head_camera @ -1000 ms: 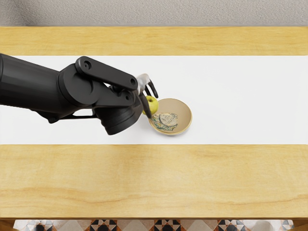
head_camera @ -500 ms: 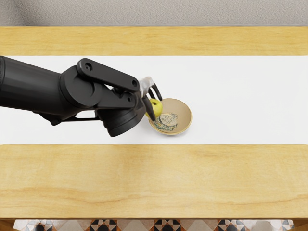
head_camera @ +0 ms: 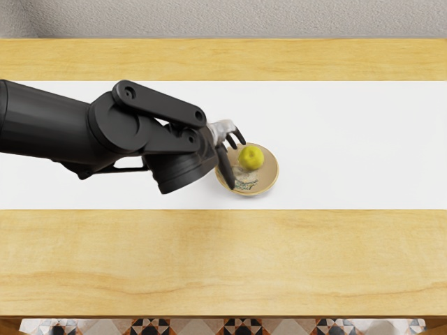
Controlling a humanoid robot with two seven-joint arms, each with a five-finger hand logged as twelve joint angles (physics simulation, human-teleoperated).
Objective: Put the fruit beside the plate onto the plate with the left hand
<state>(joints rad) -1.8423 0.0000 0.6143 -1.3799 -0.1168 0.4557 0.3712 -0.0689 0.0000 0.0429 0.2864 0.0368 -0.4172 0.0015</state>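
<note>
Left arm (head_camera: 63, 132) stretches in from nine o'clock, wrist (head_camera: 178, 164) bent low, left hand (head_camera: 227, 141) at its three o'clock tip, fingers (head_camera: 240, 135) spread loose, gripping nothing.

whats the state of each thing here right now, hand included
plate: upright on the white runner, carrying the fruit
yellow-green fruit: resting on the plate, not grasped
left hand: open, fingers spread over the plate's left rim, just beside the fruit
right hand: not in view
</note>
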